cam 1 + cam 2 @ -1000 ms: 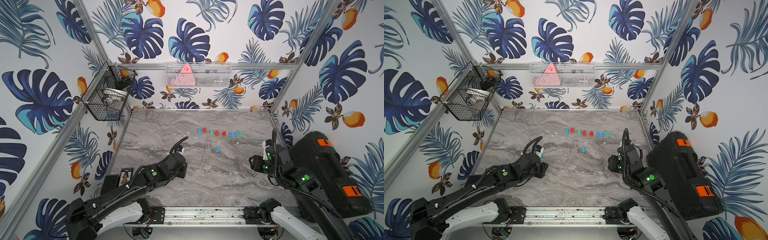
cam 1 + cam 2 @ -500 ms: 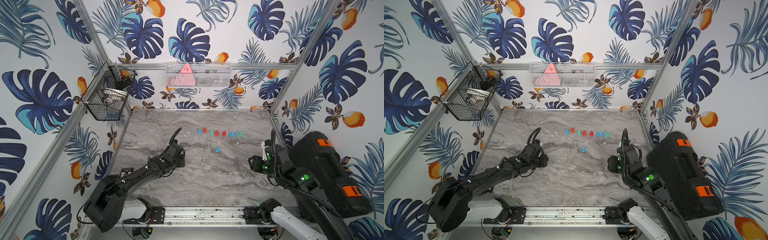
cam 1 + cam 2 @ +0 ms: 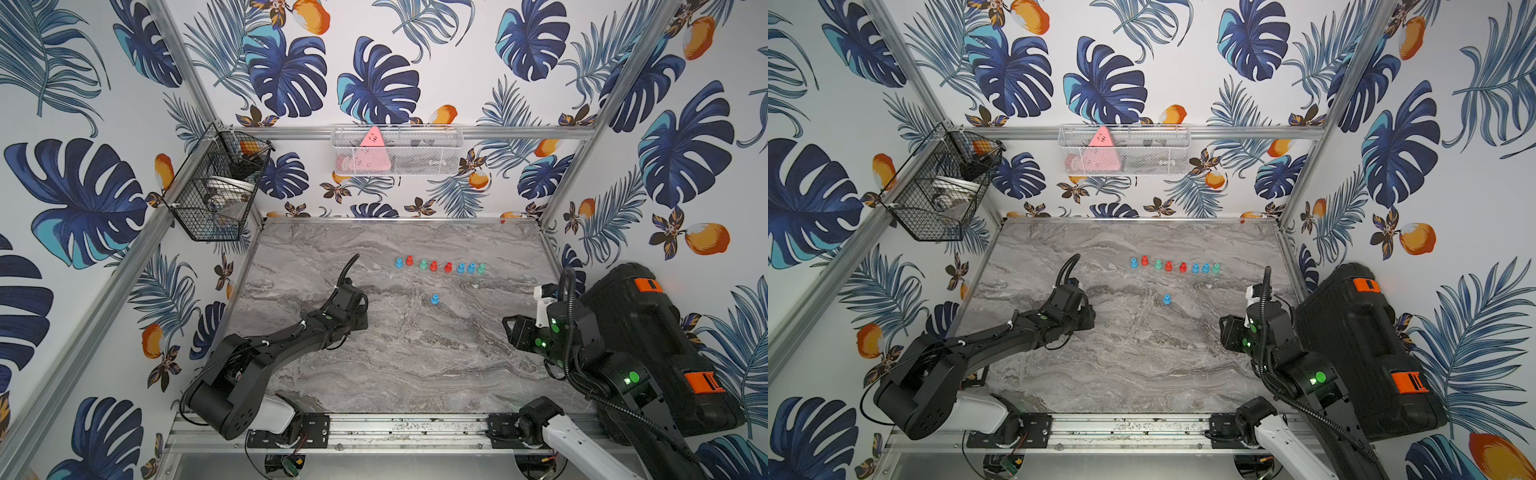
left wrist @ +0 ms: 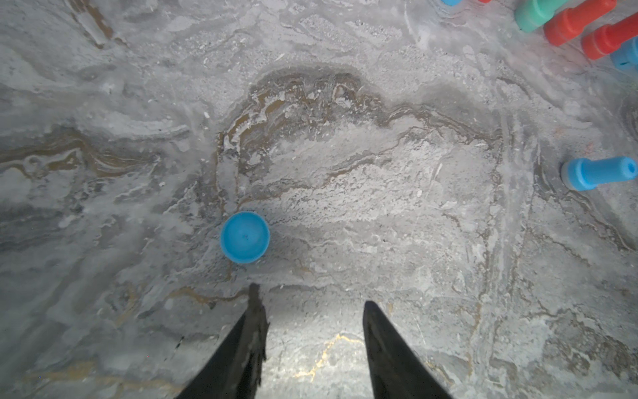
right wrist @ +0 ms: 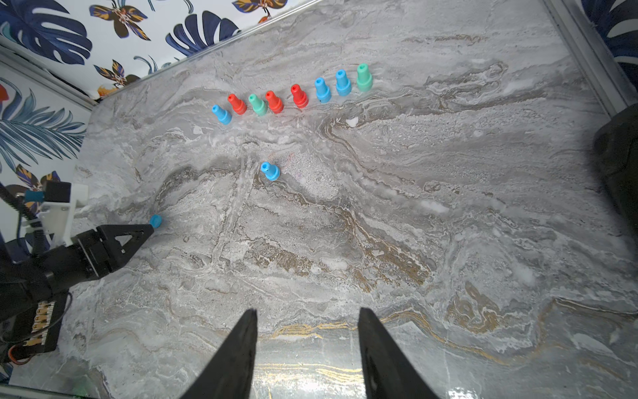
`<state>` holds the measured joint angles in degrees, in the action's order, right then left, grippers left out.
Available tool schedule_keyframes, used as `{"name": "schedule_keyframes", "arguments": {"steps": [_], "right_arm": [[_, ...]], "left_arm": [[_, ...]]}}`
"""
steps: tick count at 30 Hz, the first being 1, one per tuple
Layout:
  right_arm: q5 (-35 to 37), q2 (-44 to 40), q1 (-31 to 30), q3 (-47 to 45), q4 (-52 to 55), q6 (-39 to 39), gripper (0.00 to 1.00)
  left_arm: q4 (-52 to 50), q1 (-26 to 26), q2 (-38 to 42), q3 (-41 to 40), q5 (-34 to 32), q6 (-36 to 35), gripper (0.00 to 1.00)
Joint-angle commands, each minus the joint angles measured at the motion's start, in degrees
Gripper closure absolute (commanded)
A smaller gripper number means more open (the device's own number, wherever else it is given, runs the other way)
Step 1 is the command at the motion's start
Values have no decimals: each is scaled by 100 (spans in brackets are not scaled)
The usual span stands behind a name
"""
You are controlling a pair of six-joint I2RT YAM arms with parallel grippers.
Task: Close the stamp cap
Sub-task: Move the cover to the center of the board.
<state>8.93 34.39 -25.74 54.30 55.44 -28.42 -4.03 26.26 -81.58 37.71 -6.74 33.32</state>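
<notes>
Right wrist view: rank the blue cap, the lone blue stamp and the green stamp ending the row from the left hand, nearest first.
1. blue cap, just beyond the left hand's tip.
2. lone blue stamp, mid-table.
3. green stamp, at the row's far end.

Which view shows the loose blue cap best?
Left wrist: the cap sits large and unobstructed. The right wrist shows it tiny, by the left gripper. Neither top view shows it.
</notes>
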Motion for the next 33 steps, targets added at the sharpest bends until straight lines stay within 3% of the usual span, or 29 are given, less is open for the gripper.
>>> {"name": "schedule_keyframes", "arguments": {"steps": [1,7,11,21,33], "right_arm": [[169,-130,-2,-38,-161,-47,50],[845,-14,-2,36,10,-339,50],[1510,1,-1,-6,-38,-526,39],[1140,769,-2,1240,82,-144,38],[464,-167,-2,36,-194,-104,38]], "left_arm": [[331,-19,-33,-77,-50,69,49],[450,-18,-79,-181,-93,25,50],[518,-24,-106,-212,13,36,50],[612,-23,19,-355,-80,-80,50],[669,-21,64,-354,-134,-190,50]]}}
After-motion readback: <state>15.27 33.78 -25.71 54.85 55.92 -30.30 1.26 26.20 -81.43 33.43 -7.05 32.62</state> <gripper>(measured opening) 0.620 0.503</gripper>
